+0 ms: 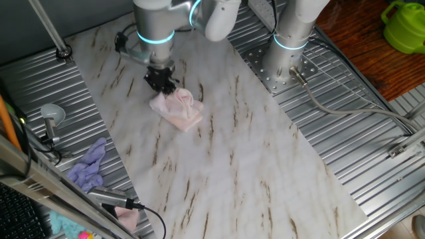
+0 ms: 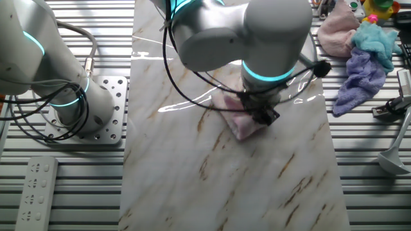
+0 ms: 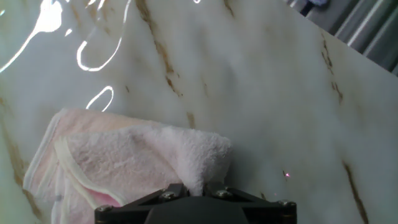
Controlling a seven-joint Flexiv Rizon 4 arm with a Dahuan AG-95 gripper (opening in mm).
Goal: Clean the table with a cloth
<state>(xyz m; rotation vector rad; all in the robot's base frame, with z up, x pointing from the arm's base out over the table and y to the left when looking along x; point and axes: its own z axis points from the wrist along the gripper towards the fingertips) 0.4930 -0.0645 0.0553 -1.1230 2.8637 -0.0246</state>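
The pale pink cloth [image 1: 177, 109] lies bunched on the white marble-patterned table [image 1: 246, 159], in its far-left part. My gripper [image 1: 161, 82] stands at the cloth's far edge, its black fingers shut on a raised fold. In the other fixed view the gripper [image 2: 260, 113] pinches the cloth [image 2: 239, 122] from above. In the hand view the cloth [image 3: 124, 162] fills the lower left, and a fold rises between the jaws at the gripper [image 3: 194, 190].
A lavender rag [image 1: 88, 167] and a ladle [image 1: 52, 119] lie on the ribbed metal left of the table. A second arm's base [image 1: 287, 63] stands at the table's far right. A rag pile [image 2: 359, 48] shows in the other fixed view.
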